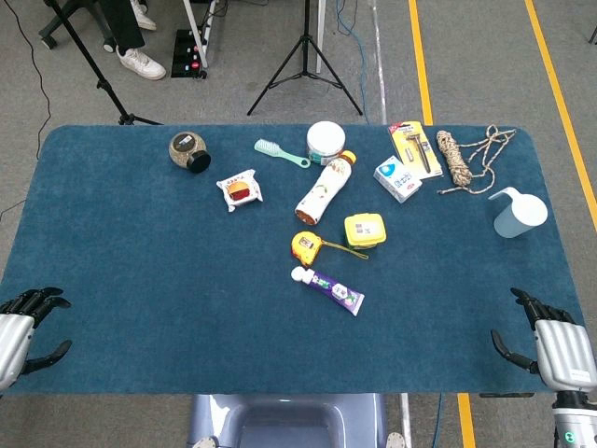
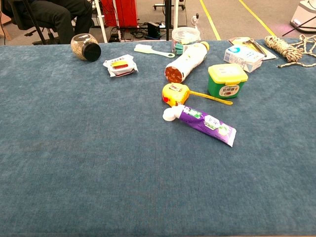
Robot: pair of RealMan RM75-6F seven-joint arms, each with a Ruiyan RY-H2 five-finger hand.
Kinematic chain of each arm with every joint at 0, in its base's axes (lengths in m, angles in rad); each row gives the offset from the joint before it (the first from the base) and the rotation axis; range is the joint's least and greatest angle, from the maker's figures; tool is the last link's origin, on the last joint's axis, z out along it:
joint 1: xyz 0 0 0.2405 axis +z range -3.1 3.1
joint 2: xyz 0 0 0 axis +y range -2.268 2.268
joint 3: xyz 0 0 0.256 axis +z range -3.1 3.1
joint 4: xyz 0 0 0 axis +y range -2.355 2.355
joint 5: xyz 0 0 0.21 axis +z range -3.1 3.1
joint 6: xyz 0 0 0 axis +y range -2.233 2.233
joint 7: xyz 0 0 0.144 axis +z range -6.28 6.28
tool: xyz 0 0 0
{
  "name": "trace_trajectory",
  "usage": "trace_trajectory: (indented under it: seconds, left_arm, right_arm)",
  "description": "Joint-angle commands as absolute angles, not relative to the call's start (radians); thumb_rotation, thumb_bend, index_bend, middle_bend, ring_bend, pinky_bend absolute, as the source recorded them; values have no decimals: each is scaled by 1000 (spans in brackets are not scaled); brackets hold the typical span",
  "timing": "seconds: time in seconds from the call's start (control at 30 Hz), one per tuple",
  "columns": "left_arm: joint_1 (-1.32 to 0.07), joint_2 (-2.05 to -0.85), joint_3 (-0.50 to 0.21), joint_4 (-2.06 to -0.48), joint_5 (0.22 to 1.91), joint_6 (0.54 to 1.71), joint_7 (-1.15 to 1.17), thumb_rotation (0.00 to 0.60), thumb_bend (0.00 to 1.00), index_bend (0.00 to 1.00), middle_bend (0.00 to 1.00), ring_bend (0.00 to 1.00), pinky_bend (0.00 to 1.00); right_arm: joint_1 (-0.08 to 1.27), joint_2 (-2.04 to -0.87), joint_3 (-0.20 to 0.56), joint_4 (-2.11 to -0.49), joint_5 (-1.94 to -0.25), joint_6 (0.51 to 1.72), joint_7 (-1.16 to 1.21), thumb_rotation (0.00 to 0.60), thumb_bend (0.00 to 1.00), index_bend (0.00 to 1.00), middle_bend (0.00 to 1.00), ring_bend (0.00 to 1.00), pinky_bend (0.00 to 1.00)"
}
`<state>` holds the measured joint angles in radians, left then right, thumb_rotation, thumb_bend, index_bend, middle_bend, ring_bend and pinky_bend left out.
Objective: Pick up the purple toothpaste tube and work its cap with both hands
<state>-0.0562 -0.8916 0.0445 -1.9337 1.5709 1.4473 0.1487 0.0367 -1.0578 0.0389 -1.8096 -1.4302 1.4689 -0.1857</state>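
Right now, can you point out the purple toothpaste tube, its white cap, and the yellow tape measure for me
purple toothpaste tube (image 2: 205, 121), chest view, on the middle of its printed body.
white cap (image 2: 170, 114), chest view, on the cap's round top.
yellow tape measure (image 1: 305, 246), head view, on the middle of its case.

Between the black-fingered silver hands (image 1: 20, 331) lie a purple tube (image 1: 335, 290) with white cap (image 1: 299, 274), a yellow tape measure (image 1: 306, 246), a yellow-lidded green tub (image 2: 226, 80), a mint brush (image 1: 280, 153), all on teal-blue cloth (image 1: 140, 271).
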Motion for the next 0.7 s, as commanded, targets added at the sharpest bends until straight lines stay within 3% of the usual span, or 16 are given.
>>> trace_trajectory:
  seconds: [0.03,0.7]
  left_arm:
    - [-62,-895,45,-1933,1569,1435,151,585,217,323,251,207,325]
    - [-81,-893,13,-1942,1581,1454,141,584,217,323,251,207,325]
  right_arm:
    - [37,-1057,38,-1812,-1426,1464,-184,217,423,156,274,333,297]
    - [40,-1061,40,-1833,-1474,1472,-105,241,424,165,286,340,318]
